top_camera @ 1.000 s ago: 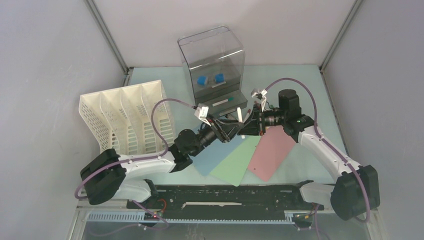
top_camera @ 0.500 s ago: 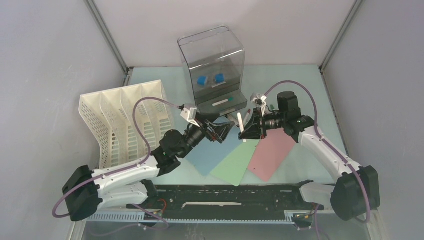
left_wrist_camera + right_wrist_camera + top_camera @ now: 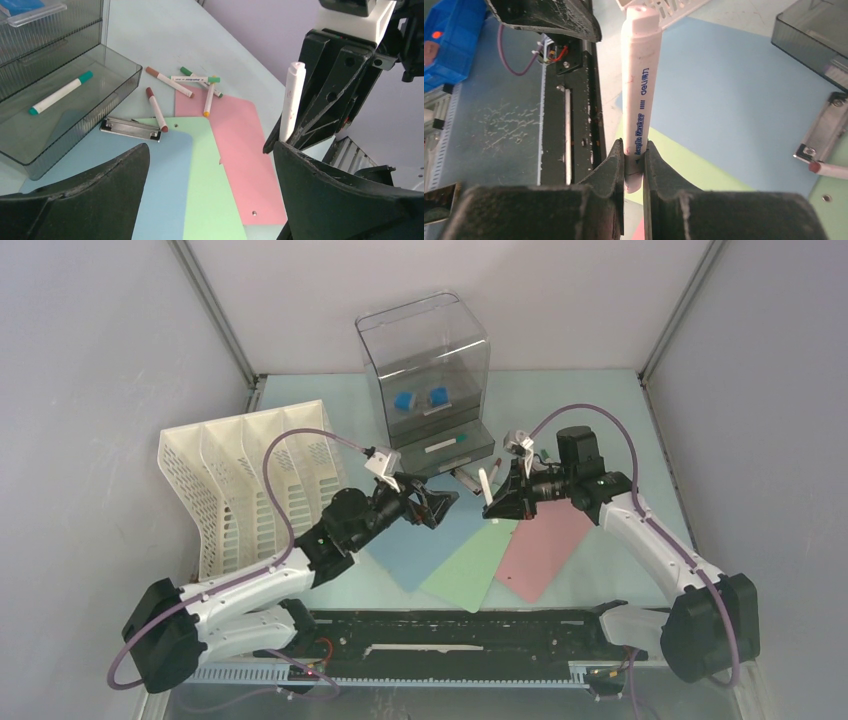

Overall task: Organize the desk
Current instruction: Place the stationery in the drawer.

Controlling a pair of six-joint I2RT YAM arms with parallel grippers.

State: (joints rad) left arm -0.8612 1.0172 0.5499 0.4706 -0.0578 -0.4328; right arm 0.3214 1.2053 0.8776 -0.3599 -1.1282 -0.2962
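The pale green table (image 3: 590,410) fills the floor of the grey-walled cell and lies under both arms. Both tools hang above its middle, clear of the surface.

On the left side stands a white slotted file rack (image 3: 250,480). At the far middle is a clear drawer box (image 3: 425,350) holding two small blue items (image 3: 420,398). Its bottom drawer (image 3: 445,448) is pulled out toward the near side, and a white marker with a green cap (image 3: 60,92) lies inside it.

Three sheets fan out on the table near the middle: blue (image 3: 425,545) on the left, green (image 3: 470,565) in the middle and pink (image 3: 545,540) on the right, their edges overlapping.

The left tool (image 3: 438,504) hovers over the blue sheet with its fingers spread wide and nothing between them. It faces the right tool (image 3: 497,502), which hangs just to its right above the green and pink sheets, the two apart. The right tool is pinched on the lower end of a white pen (image 3: 639,100), which stands upright.

A metal clip (image 3: 130,129) rests at the far edge of the blue and green sheets, just beside the drawer. A few loose markers (image 3: 175,85) lie to the right of the clip, some on the bare table and some on the pink sheet.
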